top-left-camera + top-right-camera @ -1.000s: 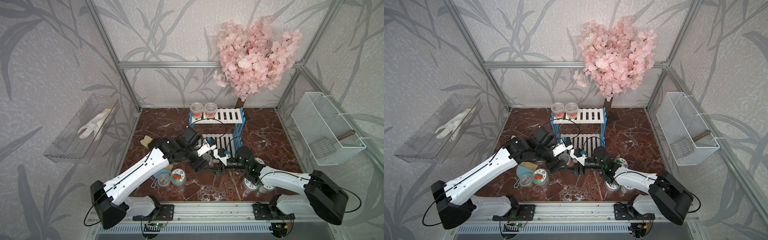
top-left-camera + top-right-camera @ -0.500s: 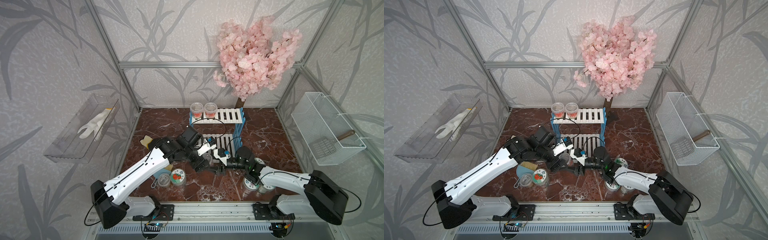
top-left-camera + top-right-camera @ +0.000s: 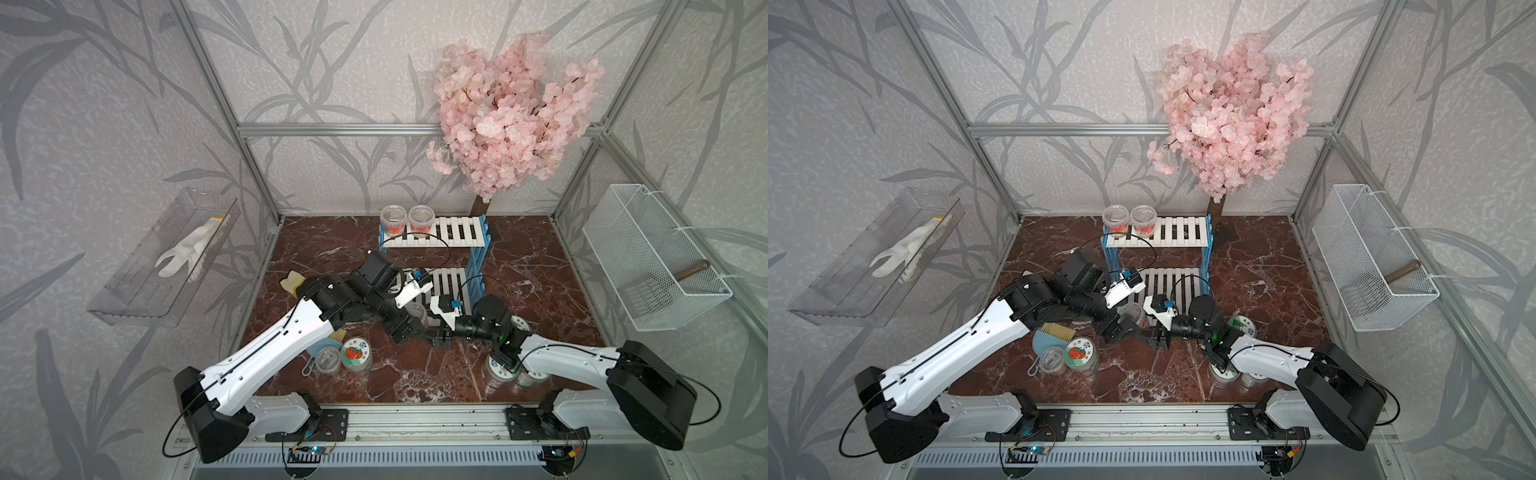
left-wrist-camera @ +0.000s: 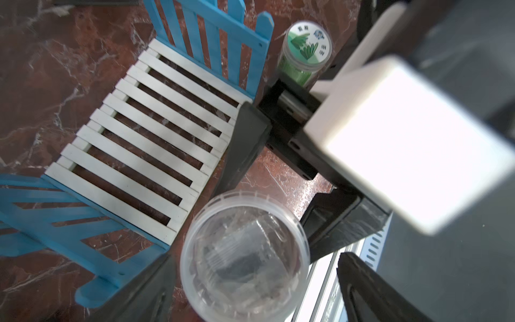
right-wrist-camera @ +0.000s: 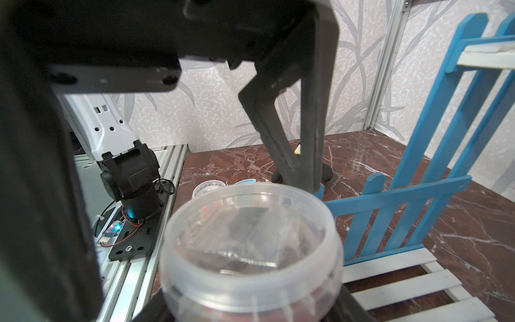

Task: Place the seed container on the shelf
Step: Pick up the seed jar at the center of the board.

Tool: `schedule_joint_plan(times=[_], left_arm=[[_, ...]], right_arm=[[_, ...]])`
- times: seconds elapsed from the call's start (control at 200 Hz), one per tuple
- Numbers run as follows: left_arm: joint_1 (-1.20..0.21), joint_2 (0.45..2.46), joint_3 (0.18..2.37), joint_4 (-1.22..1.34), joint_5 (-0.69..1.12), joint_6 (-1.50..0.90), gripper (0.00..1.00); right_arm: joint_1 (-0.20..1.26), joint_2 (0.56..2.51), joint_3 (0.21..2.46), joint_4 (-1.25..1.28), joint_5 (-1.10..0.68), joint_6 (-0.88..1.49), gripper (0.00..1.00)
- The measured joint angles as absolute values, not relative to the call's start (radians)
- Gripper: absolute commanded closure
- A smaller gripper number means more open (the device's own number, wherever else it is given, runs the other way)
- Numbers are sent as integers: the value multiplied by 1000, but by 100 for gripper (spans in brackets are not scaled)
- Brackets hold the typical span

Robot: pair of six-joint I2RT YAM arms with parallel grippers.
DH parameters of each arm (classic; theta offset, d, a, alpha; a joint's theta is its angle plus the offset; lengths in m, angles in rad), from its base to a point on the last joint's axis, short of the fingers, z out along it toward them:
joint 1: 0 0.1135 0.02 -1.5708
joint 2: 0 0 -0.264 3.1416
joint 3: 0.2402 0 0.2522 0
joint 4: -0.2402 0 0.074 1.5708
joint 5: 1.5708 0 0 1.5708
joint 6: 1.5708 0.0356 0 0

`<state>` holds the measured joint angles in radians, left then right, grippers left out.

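left fingers (image 4: 145,290) newly spread off seed container (image 4: 245,256) | right fingers (image 4: 245,145) clamp it

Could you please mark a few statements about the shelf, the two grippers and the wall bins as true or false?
1. Two red-filled jars stand on the top board of the shelf. True.
2. The left gripper is clamped on the clear seed container. False: its jaws stand open on either side of it; the right gripper holds it.
3. A white glove lies in the clear wall tray. True.
4. The wire-mesh basket is empty. False: a brown stick lies in it.
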<state>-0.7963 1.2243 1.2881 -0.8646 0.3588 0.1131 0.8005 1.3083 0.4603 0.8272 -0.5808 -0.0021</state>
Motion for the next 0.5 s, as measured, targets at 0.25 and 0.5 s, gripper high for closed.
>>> schedule_joint_plan(times=[0.25, 0.5], left_arm=[[-789, 1056, 1182, -676, 237, 23, 0], [-756, 947, 1099, -513, 74, -55, 0]], right_arm=[[801, 1266, 419, 848, -503, 14, 36], [781, 1143, 412, 839, -414, 23, 37]])
